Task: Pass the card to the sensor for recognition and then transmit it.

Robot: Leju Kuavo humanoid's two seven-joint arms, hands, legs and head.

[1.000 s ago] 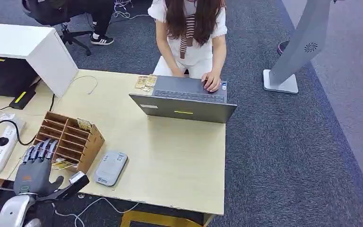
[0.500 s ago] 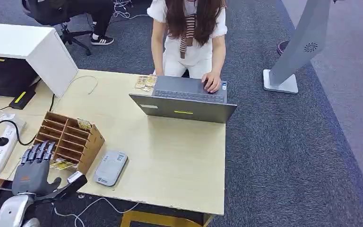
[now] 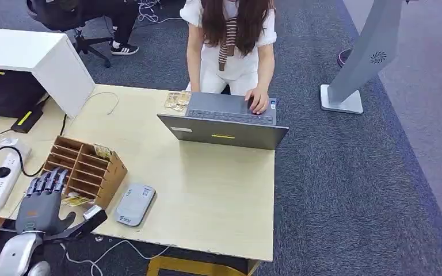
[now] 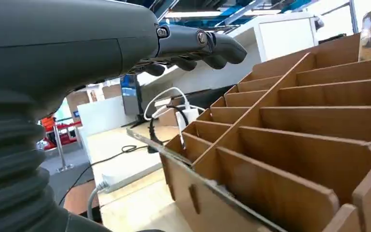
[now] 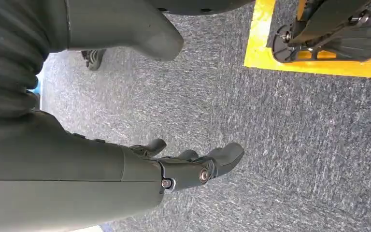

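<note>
My left hand hovers over the table's near left corner, fingers spread and stretched toward the wooden card rack, holding nothing. Yellowish cards lie at the rack's open front, just to the right of the fingers; another card stands in the rack's top. The grey card sensor lies flat to the right of the rack. In the left wrist view the fingers reach above the rack's slots. My right hand hangs over the carpet, fingers loosely extended and empty.
A person sits at the far side with one hand on a grey laptop; more cards lie beside it. A white power strip with cables lies left of my hand. A white cabinet stands at the back left.
My left hand has barely shifted in front of the rack. The person has drawn one hand off the laptop keyboard.
</note>
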